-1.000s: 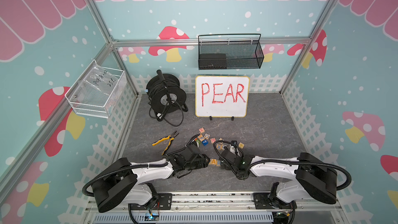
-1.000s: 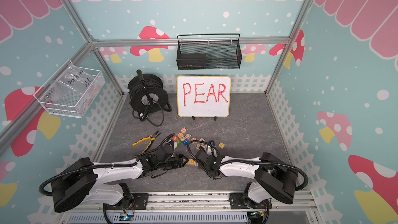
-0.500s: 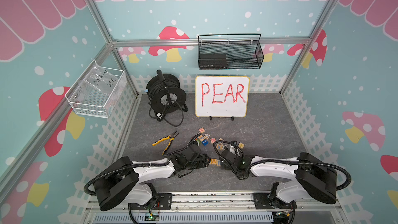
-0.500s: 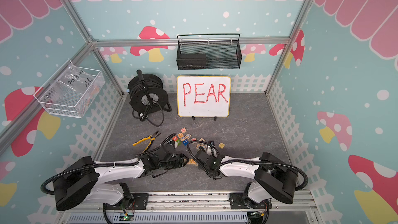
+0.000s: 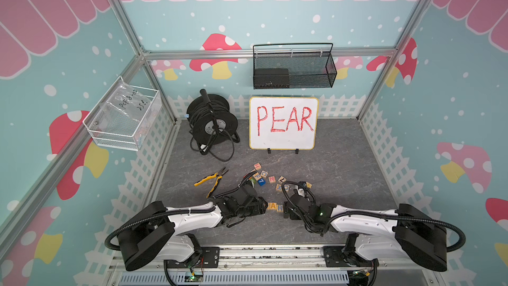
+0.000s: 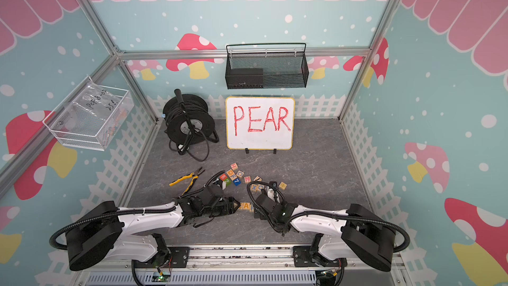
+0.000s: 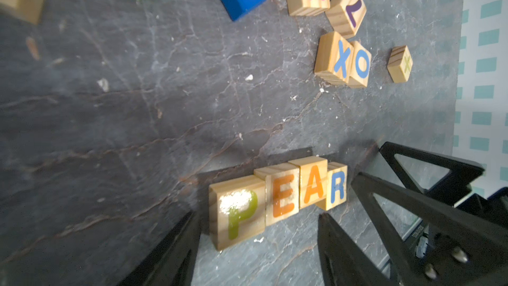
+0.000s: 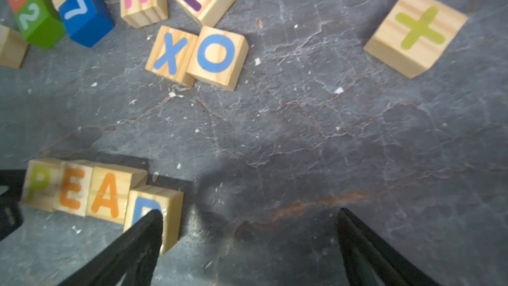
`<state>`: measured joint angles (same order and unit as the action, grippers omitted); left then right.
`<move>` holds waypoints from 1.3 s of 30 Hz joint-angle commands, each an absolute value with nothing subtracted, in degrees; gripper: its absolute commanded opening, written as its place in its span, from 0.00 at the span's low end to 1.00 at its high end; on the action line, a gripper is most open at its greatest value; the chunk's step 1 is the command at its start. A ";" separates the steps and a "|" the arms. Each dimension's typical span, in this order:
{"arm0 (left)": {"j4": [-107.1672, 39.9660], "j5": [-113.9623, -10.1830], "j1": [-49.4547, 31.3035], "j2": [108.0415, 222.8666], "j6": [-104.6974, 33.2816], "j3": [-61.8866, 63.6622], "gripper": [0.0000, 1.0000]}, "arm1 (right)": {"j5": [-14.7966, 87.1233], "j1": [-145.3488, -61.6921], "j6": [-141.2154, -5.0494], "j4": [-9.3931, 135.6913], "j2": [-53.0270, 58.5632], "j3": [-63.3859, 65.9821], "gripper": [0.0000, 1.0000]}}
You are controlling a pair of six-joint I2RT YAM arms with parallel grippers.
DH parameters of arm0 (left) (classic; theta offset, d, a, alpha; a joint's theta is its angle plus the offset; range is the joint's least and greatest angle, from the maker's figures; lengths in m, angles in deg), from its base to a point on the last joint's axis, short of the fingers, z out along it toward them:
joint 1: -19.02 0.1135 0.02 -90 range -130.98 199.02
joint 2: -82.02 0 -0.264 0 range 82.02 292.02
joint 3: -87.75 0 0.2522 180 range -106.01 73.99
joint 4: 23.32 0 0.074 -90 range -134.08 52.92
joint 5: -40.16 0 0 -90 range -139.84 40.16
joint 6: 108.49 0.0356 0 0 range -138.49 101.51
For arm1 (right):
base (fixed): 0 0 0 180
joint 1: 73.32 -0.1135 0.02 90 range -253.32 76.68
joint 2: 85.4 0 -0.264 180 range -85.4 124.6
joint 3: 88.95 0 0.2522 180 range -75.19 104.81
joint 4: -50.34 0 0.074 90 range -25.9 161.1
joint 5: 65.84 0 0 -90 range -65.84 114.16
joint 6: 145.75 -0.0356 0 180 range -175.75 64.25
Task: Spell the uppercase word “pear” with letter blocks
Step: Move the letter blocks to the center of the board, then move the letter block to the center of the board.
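4 wooden letter blocks [image 8: 105, 191] sit touching in a row: yellow P [image 7: 237, 211], orange E [image 7: 281, 198], orange A [image 7: 313, 185], blue R [image 7: 336, 188] slightly askew.

Seen in a top view, with 12 o'clock toward the back wall, the letter blocks [image 5: 275, 207] lay in one row on the floor mat [image 5: 343, 166]. The P block [image 7: 237, 213] was at the 9 o'clock end, followed by the E block [image 7: 281, 198], the A block [image 7: 313, 182] and the R block [image 7: 336, 187]. Each touched the next, with R sitting slightly toward 6 o'clock.

The left gripper [image 7: 257, 215] sat over the row's 9 o'clock end, and the right gripper [image 8: 247, 211] was just beside its 3 o'clock end.

Loose blocks [image 5: 264, 178] lay at the row's 12 o'clock, with the whiteboard [image 5: 283, 140] beyond them. The pliers [image 5: 211, 181] lay at 10 o'clock and the cable reel [image 5: 211, 125] at 11 o'clock.
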<state>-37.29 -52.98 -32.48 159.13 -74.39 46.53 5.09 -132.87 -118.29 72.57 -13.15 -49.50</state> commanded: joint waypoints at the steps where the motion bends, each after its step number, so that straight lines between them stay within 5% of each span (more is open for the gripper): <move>1: -40.71 -51.51 -32.74 158.28 -73.97 45.96 0.71 | 16.93 -134.87 -120.83 78.07 -10.88 -52.98 1.00; 39: -39.19 -50.71 -32.74 156.34 -74.36 48.05 0.71 | 12.74 -141.64 -130.23 89.55 1.25 -49.79 1.00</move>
